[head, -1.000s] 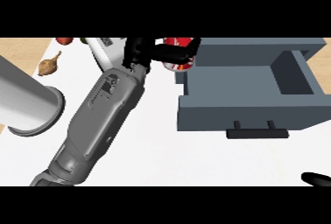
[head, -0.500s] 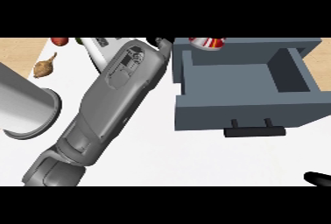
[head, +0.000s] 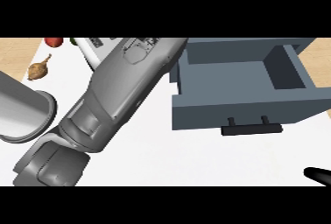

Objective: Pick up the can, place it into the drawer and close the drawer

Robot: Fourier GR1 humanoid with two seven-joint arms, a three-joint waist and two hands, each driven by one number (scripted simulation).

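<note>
Diagonally, the left forearm [head: 110, 100] reaches beside the drawer [head: 245, 94]; fingers' state unclear.

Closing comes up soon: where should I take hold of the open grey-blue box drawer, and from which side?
Take the black bar handle on the grey-blue drawer's front panel. It stands off the panel on two short posts and faces the robot, so come from the near side. The right hand, at the view's lower right edge, is probably closest.

Kitchen: counter [head: 194, 162], drawer [head: 245, 100], vegetables [head: 40, 70]
</note>
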